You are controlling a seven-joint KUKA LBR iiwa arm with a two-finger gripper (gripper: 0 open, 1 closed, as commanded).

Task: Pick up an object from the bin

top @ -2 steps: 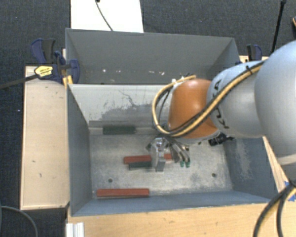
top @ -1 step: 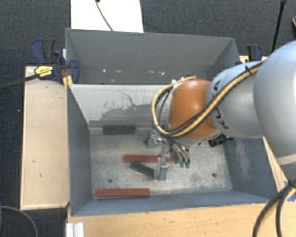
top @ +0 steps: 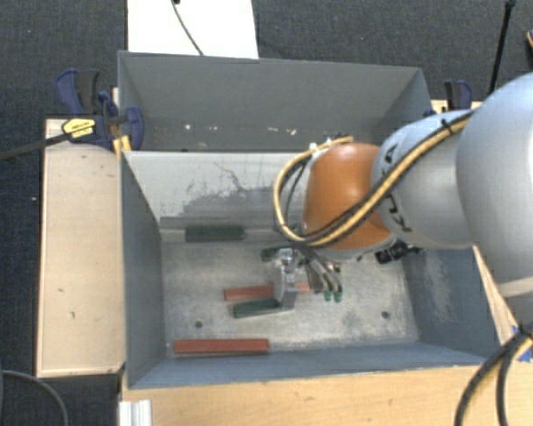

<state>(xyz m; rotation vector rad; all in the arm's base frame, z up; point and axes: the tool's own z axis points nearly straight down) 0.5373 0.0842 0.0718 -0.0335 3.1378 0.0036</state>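
**Reference.** Clock positions refer to the floor of the grey metal bin [top: 142, 264], with 12 o'clock at the far wall (top of the camera view) and 3 o'clock on the side where the arm enters.

**Bin contents, left to right.**
1. A dark green bar [top: 215, 233] lies flat at about 10 o'clock. It runs parallel to the far wall, at the foot of that wall, and is well apart from the other items.
2. A long red bar [top: 220, 347] lies flat at about 7 o'clock, along the near wall, and touches no other item.
3. A short red-brown bar [top: 249, 293] lies just left of the floor's centre, with its long side running from 9 to 3 o'clock.
4. A dark bar [top: 256, 308] lies just beside the short red-brown bar, on its 6 o'clock side. It is slightly tilted, with its right end nearer 12 o'clock. The two bars are close together or touching at their right ends.

**Gripper.** The gripper [top: 289, 287] is low in the bin near the floor's centre, directly at the right ends of the short red-brown bar and the dark bar. Its metal tip overlaps the right end of the dark bar. It cannot be told whether the gripper is spread, closed or pinching either bar.

**Arm.** Above the gripper, toward 1 o'clock, sits the orange cover [top: 338, 193], looped by cables [top: 284, 198]. The grey arm [top: 462, 176] extends from it toward 3 o'clock and crosses the right wall of the bin.
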